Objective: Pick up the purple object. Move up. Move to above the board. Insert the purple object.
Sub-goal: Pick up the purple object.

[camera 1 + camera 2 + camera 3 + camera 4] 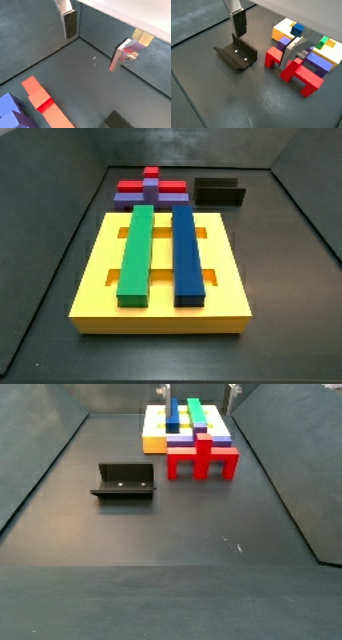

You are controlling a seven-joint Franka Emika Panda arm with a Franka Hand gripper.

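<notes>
The purple object (150,196) stands upright at upper centre in a side view, a small gap away from the red piece, just behind the board (163,278), a thick yellow slab filling mid-frame and carrying a green and a blue bar lengthwise. The tool (268,40) hangs empty above the floor, touching neither.

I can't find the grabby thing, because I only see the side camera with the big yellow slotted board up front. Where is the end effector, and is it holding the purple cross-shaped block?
Observer: It holds nothing. In both wrist views the end effector hangs open over the floor, with nothing between its fingers. The purple cross-shaped block stands by itself.
Operator: What is that black box at the back?
Observer: That is the fixture. It is a dark L-shaped bracket on a base plate, not a closed box.
Operator: Is the red block lying flat?
Observer: No. The red bridge-shaped block stands on two legs with a gap between them.
</notes>
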